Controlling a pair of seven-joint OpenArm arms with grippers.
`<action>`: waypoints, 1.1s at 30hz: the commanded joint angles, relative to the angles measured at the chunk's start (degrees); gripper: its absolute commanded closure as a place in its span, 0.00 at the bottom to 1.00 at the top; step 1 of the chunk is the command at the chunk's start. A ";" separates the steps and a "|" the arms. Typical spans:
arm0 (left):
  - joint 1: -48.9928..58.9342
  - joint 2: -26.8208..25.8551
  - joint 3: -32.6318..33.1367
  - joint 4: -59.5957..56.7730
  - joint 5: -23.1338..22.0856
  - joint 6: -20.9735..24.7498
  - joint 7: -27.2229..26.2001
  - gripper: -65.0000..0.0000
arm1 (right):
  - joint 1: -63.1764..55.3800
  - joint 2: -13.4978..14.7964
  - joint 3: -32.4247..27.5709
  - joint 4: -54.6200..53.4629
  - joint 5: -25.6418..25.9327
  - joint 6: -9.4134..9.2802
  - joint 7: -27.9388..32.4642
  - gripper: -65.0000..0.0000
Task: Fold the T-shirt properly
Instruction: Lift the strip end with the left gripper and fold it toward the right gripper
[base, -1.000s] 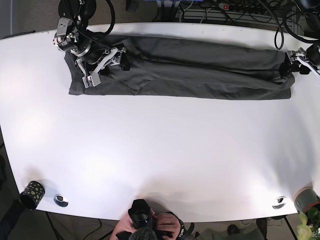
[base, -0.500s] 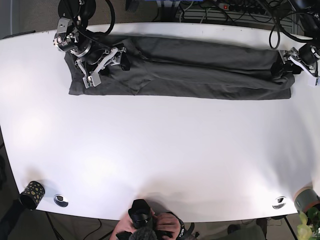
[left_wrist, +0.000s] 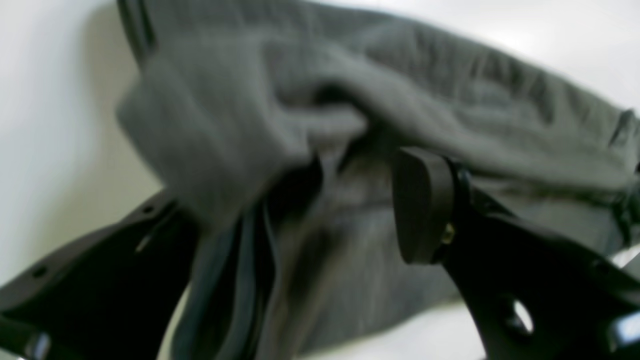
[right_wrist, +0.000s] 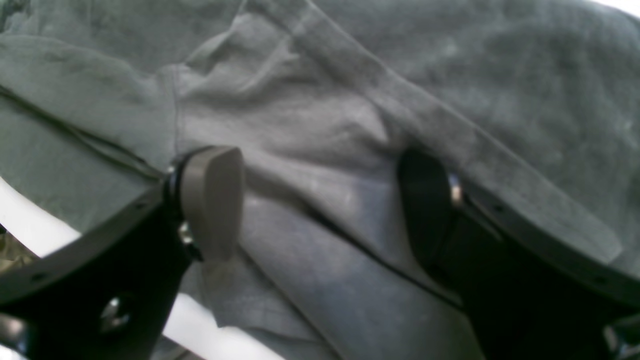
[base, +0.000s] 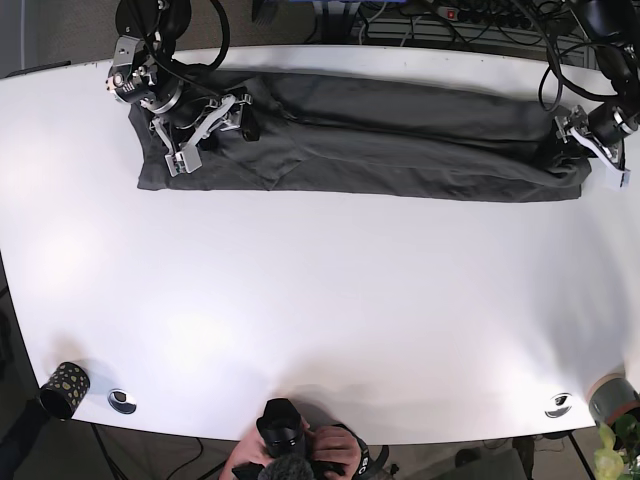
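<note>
The dark grey T-shirt (base: 380, 140) lies as a long folded strip across the back of the white table (base: 320, 300). My right gripper (base: 222, 132) is over its left end, open, with both pads (right_wrist: 212, 200) down on the cloth (right_wrist: 320, 125) and nothing pinched. My left gripper (base: 577, 137) is at the shirt's right end. In the left wrist view, which is blurred, its jaws stand apart. A bunched fold (left_wrist: 225, 135) drapes over one finger and hides it. The other pad (left_wrist: 422, 205) is bare.
A patterned black cup (base: 62, 388) and a metal disc (base: 122, 400) sit at the front left. Another disc (base: 558, 405) and a plant pot (base: 612, 400) are at the front right. A person with a camera (base: 300, 450) is at the front edge. Cables run behind the table.
My left gripper has moved in over the shirt's right end and a little toward the front, and the cloth there has shifted. The right gripper has stayed put.
</note>
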 joint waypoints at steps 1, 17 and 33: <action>-0.10 -0.67 0.10 -1.32 2.47 0.14 1.04 0.37 | 0.12 0.36 0.27 0.62 -0.04 0.02 -0.24 0.30; 1.40 -0.84 0.18 6.50 8.80 0.14 -0.63 0.96 | 0.12 0.36 0.35 0.62 -0.04 0.02 -0.24 0.30; 6.67 4.70 18.82 39.82 26.65 0.14 -1.24 0.96 | 0.21 0.27 0.35 0.62 -0.04 0.02 -0.24 0.30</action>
